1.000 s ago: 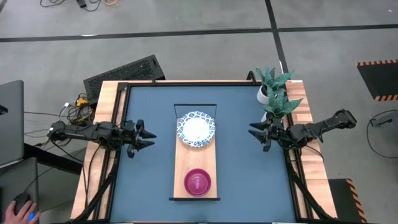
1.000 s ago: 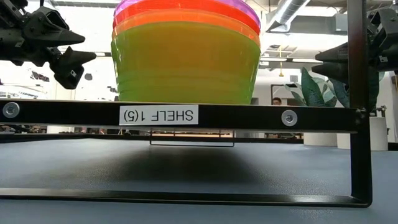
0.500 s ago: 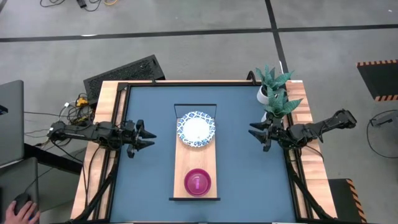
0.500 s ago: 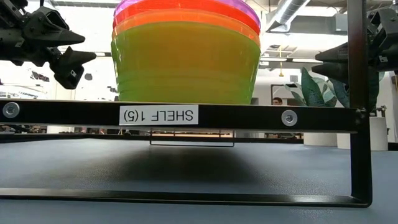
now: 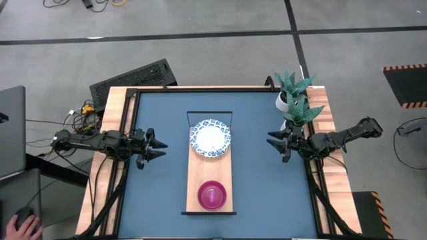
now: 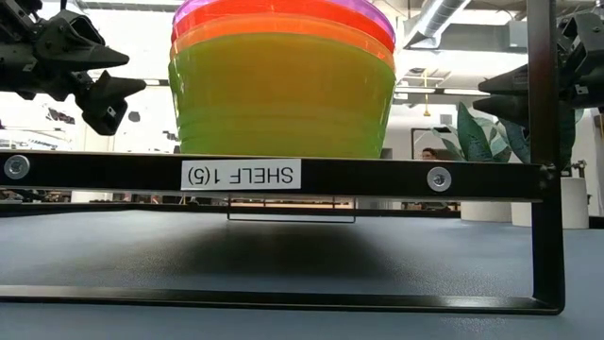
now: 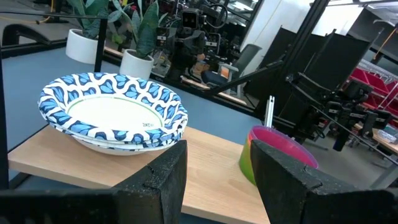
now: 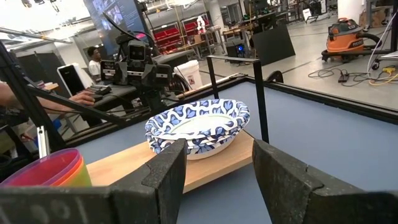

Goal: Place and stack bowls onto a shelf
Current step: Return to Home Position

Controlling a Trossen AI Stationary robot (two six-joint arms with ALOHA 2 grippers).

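The shelf is a light-wood board with a black frame, standing mid-table. Two white dishes with blue patterned rims sit stacked on its far half, also seen in the left wrist view and right wrist view. The small bowls are nested in one stack on its near half, purple on top; the low view shows green, yellow, red and purple layers. My left gripper hovers open left of the shelf. My right gripper hovers open right of it.
Two potted plants stand at the table's far right corner, close behind my right arm. A laptop and a person's hand show left of the table. Bare blue tabletop lies on both sides of the shelf.
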